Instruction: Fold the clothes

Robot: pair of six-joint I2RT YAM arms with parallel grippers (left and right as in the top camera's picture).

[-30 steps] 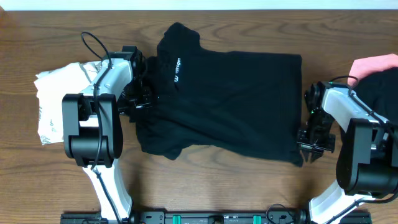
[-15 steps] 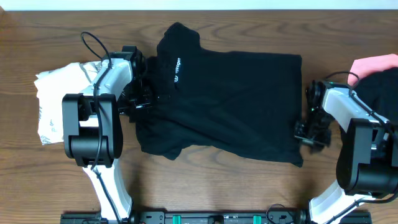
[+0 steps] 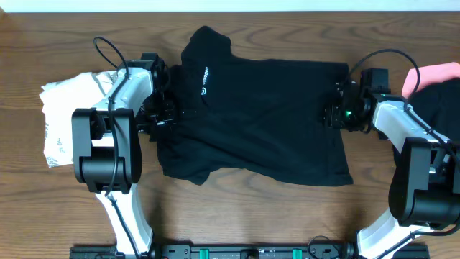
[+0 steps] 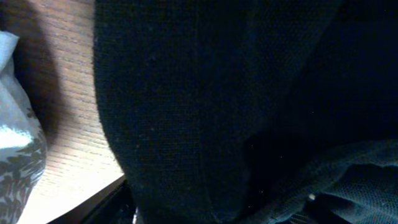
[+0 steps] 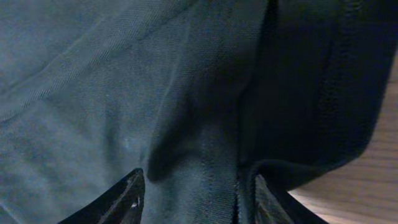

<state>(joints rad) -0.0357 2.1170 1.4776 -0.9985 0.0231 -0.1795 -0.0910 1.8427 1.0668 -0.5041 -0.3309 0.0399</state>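
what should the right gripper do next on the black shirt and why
Probably close the right gripper on the black shirt at its right edge: its fingers stand apart with fabric between them, and the shirt lies spread flat, not yet folded.

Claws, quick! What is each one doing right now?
Left claw: against the black shirt; part open.
Right claw: open over the shirt's edge.

Overhead evenly bright; wrist views dim, black shirt (image 4: 186,93) blurred.
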